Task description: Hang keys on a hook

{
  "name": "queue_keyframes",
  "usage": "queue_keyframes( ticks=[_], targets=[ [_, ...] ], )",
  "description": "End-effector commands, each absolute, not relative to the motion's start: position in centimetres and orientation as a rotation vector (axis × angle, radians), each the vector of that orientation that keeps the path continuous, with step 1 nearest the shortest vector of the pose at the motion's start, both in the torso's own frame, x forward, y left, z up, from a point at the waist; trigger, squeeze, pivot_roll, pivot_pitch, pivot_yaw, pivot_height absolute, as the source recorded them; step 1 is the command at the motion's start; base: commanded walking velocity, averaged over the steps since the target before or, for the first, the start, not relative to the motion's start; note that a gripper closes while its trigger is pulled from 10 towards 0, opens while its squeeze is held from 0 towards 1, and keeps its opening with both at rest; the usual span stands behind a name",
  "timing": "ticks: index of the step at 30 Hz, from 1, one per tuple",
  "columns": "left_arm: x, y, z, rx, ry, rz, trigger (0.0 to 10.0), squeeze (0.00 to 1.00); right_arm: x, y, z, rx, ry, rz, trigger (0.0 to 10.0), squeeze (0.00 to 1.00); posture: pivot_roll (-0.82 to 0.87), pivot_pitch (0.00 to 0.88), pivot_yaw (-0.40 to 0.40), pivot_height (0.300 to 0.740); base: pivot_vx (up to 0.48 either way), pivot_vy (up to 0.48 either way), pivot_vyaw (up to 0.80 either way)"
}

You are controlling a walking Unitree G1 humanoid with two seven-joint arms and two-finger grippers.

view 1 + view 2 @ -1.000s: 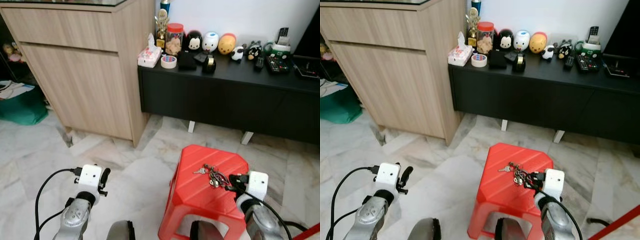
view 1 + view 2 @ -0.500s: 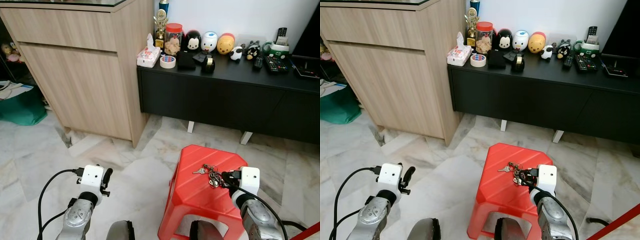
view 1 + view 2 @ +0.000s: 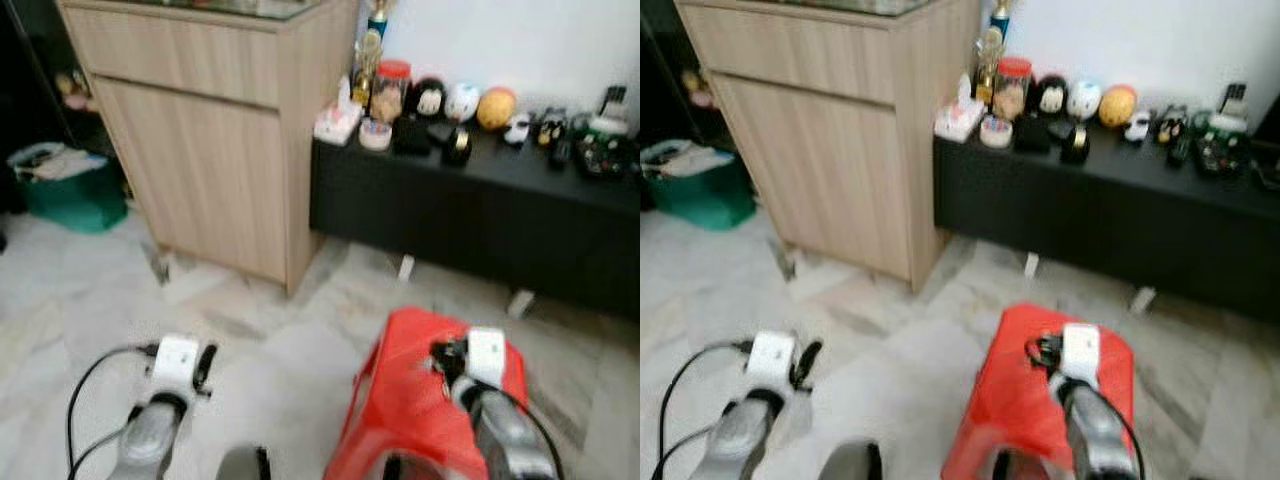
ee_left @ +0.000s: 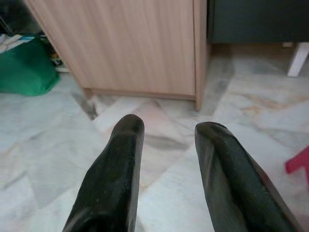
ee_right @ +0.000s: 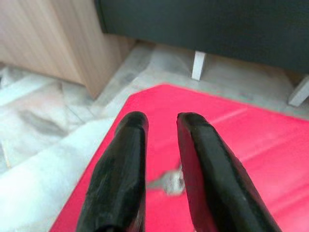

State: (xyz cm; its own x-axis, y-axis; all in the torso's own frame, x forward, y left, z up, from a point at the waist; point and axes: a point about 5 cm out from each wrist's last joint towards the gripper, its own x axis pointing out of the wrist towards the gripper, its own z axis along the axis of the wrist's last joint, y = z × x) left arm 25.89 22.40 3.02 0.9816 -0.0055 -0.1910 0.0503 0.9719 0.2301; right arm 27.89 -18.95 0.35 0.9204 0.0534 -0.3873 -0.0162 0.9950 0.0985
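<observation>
The right gripper (image 5: 161,125) hovers low over the red stool (image 5: 270,145), its two black fingers (image 5: 128,159) pointing across the seat toward the dark counter (image 3: 480,190) beyond. The jaws stand a little apart, with a narrow gap between them, and they grasp nothing. The keys (image 5: 169,182) lie flat on the stool's top, directly under that gap and a little back from the fingertips; a pale metal key blade pokes out between the two fingers, while the rest of the bunch is hidden beneath the finger on the other side. From these views it cannot be told whether the fingers touch the keys or merely hang just above them. In the head views, which are blurred, a dark bunch shows just ahead of the right gripper's white wrist block on the stool.

The left gripper (image 4: 166,128) is held out over the marble floor (image 4: 58,145), well apart from the stool, its jaws released and wide, with nothing between them. Ahead of those jaws stands a light wooden cabinet (image 4: 130,43), and beside the cabinet a green bag (image 4: 26,72).
</observation>
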Motion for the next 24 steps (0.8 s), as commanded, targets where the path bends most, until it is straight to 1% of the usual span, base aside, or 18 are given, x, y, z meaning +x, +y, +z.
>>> queue_keyframes(
  ticks=[1,9,15,16,24],
  targets=[
    [26.1,21.4,3.0,0.221,0.184,-0.057,10.0,0.0,27.2,-20.1,-0.3,0.085,0.433,-0.012,10.0,0.0,0.08,0.0,-0.053,0.602,0.0,0.0,0.0],
    [26.0,21.6,3.0,0.224,0.188,-0.052,10.0,0.0,27.1,-20.4,-0.5,0.074,0.443,-0.053,10.0,0.0,0.09,0.0,-0.055,0.602,0.0,0.0,0.0],
    [25.9,21.7,3.0,0.223,0.189,-0.053,10.0,0.0,26.7,-21.2,-1.3,0.05,0.512,-0.102,10.0,0.0,0.09,0.0,-0.052,0.602,0.0,0.0,0.0],
    [25.8,21.7,3.0,0.224,0.189,-0.053,10.0,0.0,26.6,-21.3,-1.5,0.035,0.537,-0.106,10.0,1.0,0.09,0.0,-0.049,0.602,0.0,0.0,0.0],
    [25.6,21.9,3.1,0.224,0.188,-0.058,10.0,0.0,26.7,-21.8,-2.0,-0.067,0.636,-0.102,10.0,1.0,0.09,0.0,-0.04,0.602,0.0,0.0,0.0]
  ],
)
